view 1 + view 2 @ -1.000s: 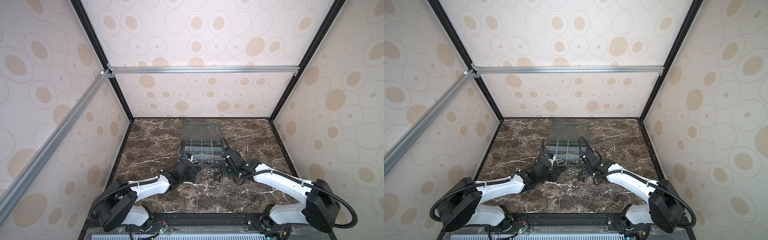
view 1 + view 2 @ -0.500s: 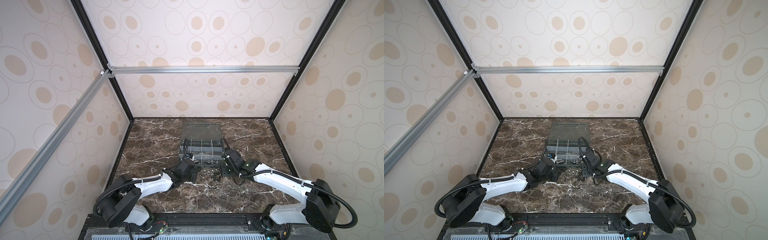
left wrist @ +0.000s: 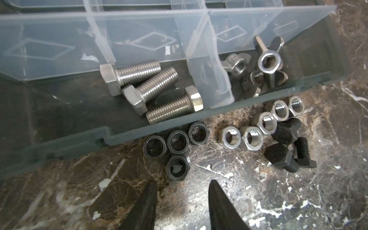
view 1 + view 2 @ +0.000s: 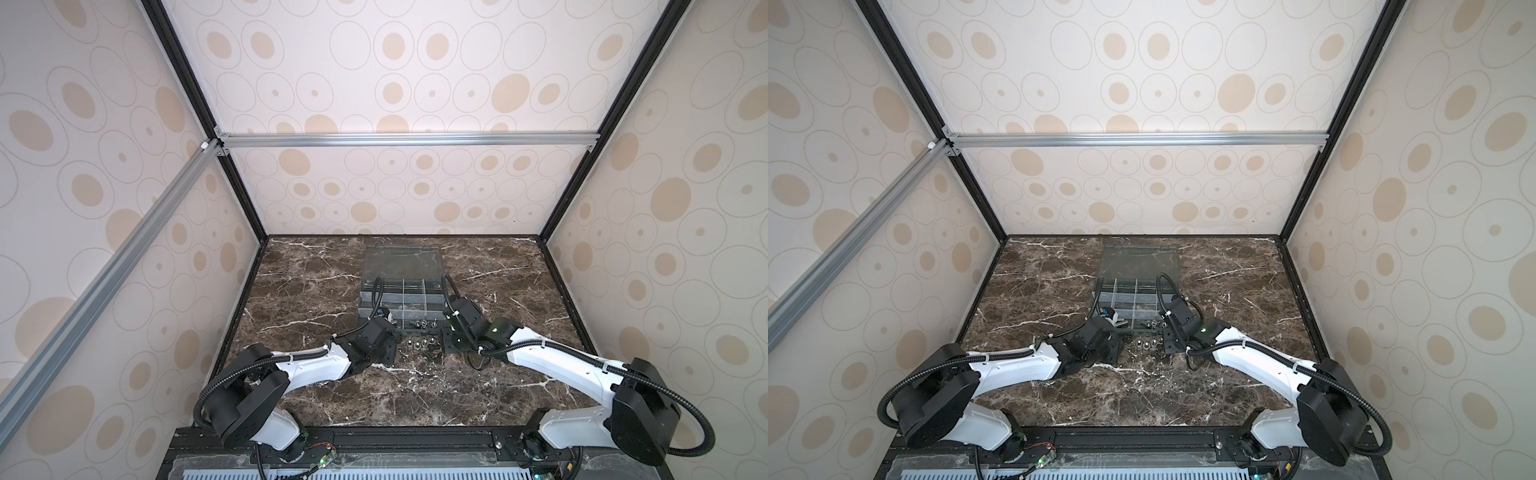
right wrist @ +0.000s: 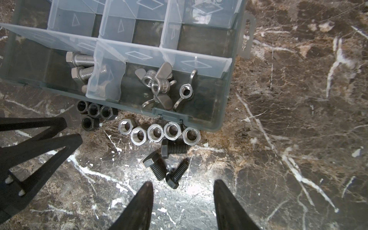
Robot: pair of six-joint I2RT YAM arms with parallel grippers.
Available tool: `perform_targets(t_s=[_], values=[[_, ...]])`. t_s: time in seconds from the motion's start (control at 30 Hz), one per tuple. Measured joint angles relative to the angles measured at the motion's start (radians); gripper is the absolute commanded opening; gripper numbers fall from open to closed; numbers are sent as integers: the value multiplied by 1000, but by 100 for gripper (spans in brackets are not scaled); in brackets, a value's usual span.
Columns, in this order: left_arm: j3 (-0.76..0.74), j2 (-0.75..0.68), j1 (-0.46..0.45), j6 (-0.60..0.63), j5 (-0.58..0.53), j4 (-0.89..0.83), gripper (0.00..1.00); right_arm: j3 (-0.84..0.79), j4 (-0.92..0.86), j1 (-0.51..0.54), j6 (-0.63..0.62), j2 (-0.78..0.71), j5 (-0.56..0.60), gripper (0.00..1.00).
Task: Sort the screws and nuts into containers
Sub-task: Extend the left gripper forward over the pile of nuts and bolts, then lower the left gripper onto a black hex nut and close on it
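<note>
The grey box of containers [image 4: 401, 299] lies open in both top views. In the left wrist view three silver screws [image 3: 151, 87] lie in one cell and wing nuts [image 3: 256, 67] in the neighbouring cell. On the marble before the box's front wall [image 3: 79, 143] sit several black nuts [image 3: 177, 147], several silver nuts [image 3: 256, 129] and three black screws [image 3: 286, 153]. My left gripper [image 3: 182, 184] is open and empty, its tips just short of the nearest black nut [image 3: 177, 168]. My right gripper [image 5: 183, 184] is open and empty, just in front of the black screws [image 5: 173, 175].
The box's clear lid [image 4: 403, 259] lies folded back toward the rear wall. The left gripper's fingers [image 5: 39, 139] show at the edge of the right wrist view, close to the black nuts [image 5: 93, 115]. Bare marble [image 4: 415, 395] stretches in front of both arms.
My left arm has moved to the right and its jaws have narrowed slightly. The right arm has not moved.
</note>
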Motion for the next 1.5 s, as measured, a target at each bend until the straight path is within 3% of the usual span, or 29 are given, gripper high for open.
perform_targets(t_s=[0.8, 1.5], values=[[35, 82, -3, 20, -32, -10, 41, -28, -3, 0, 19, -53, 5, 53], [82, 158, -14, 34, -45, -8, 32, -32, -3, 0, 22, -46, 2, 53]])
